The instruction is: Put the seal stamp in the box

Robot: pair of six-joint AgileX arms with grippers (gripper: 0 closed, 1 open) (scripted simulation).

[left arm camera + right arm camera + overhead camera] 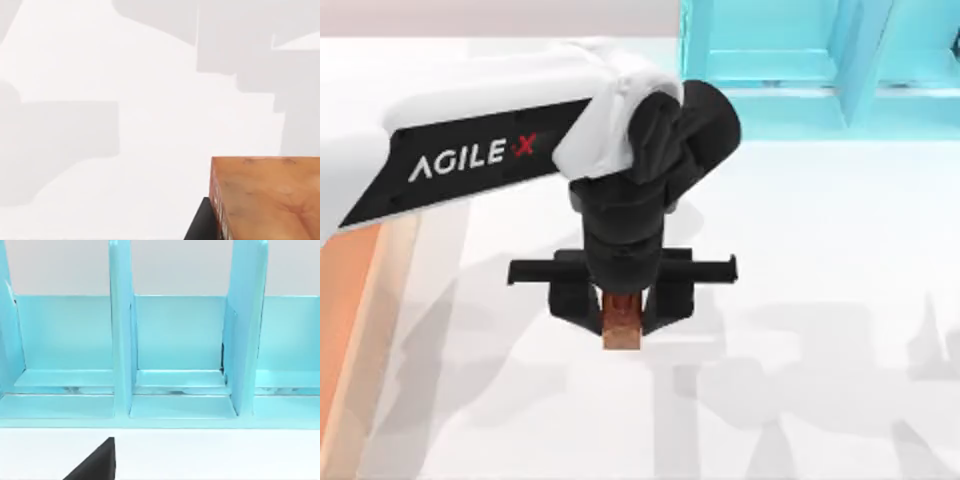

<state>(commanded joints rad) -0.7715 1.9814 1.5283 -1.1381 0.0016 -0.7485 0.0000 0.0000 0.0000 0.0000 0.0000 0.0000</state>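
The seal stamp (621,322), a small reddish-brown block, hangs above the white table (800,300) a little left of centre. My left gripper (621,318) is shut on it, one black finger on each side. In the left wrist view the stamp's mottled orange-brown face (270,195) is close up over the bare table. The box (345,310) lies at the table's left edge, showing its orange-brown floor and light tan rim (395,290); it is well to the left of the held stamp. A black part of my right gripper (97,465) faces the shelf.
A turquoise shelf unit (820,60) with upright dividers stands at the back right of the table; the right wrist view looks straight into its compartments (175,340). Arm shadows fall on the white table around the stamp.
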